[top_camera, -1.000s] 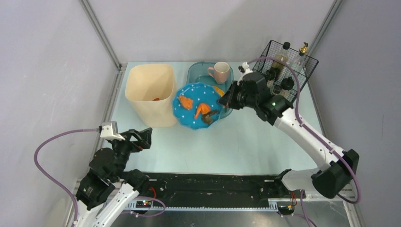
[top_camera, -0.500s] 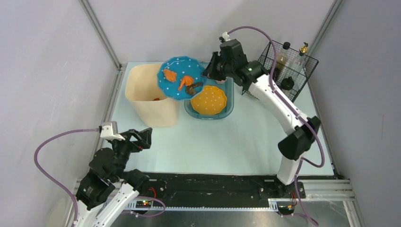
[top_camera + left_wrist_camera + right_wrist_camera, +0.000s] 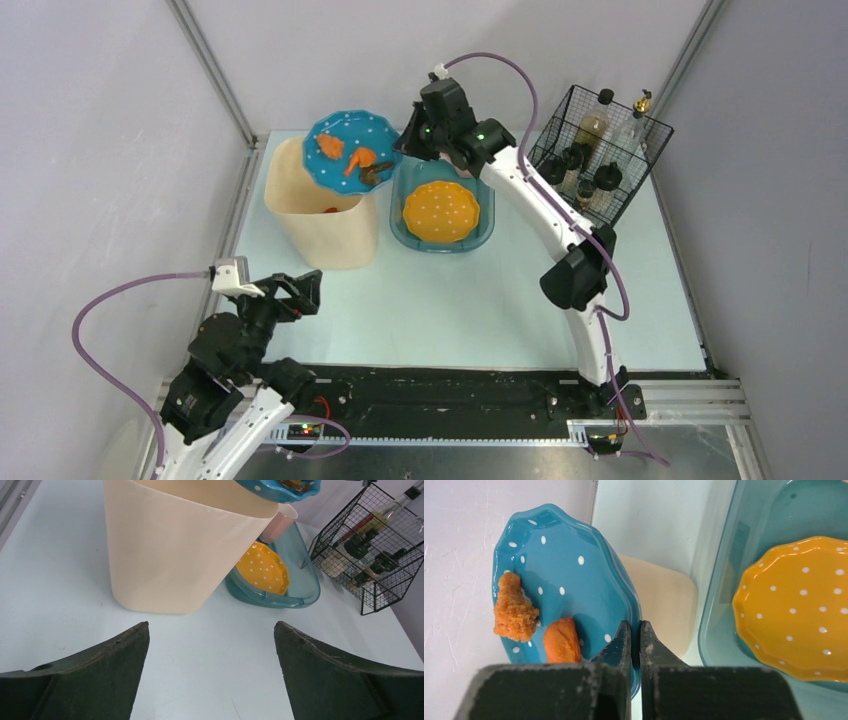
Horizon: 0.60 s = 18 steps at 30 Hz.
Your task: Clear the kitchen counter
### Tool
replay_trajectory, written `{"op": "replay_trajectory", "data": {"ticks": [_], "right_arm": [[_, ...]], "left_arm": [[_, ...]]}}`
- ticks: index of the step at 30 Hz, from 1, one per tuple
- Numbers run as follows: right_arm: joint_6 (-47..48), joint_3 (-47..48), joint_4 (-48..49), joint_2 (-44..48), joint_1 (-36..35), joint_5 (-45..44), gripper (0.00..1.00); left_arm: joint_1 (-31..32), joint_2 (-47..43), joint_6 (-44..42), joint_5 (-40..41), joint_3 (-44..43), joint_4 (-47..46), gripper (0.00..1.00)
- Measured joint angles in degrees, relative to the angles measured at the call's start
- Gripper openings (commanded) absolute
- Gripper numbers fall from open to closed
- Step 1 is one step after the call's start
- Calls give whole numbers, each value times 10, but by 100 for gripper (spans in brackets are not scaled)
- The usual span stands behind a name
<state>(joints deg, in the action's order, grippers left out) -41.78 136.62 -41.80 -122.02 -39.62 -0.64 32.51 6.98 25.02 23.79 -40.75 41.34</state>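
White-and-black arms (image 3: 535,200), purple cables (image 3: 76,330), dark wedge fingers (image 3: 330,675) (scuffed edges).

1. No text, brand, number or sign legible in any view.
2. Label print on bottles (image 3: 592,128) in wire basket (image 3: 645,160): too small to read.
3. Only white dots on blue plate (image 3: 350,128), yellow plate (image 3: 441,211).

- Three plain walls box the scene: left wall (image 3: 100,150), back wall (image 3: 450,50), right wall (image 3: 770,200). All pale grey-white, matte.
- Back wall close up in right wrist view: off-white w/ faint scratches.
- Metal posts in back corners: left post (image 3: 215,75), right post (image 3: 690,50), both leaning outward in top view.
- Desk (image 3: 480,300): pale light-blue top, matte, smooth.
- Metal rails (image 3: 235,215) along desk sides.
- Black strip (image 3: 450,395) across desk front; silver slotted rail (image 3: 450,437) just below it.
- Light: soft, even, from above; shadows faint.
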Motion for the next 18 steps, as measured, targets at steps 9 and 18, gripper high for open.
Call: {"op": "replay_trajectory", "data": {"ticks": [9, 18], "right_arm": [[-20, 28, 54, -41, -23, -35, 0], [-3, 28, 103, -54, -58, -83, 0]], "left_arm": [[0, 0, 0, 0, 0, 0, 98], [0, 0, 0, 1, 0, 0, 98]]}}
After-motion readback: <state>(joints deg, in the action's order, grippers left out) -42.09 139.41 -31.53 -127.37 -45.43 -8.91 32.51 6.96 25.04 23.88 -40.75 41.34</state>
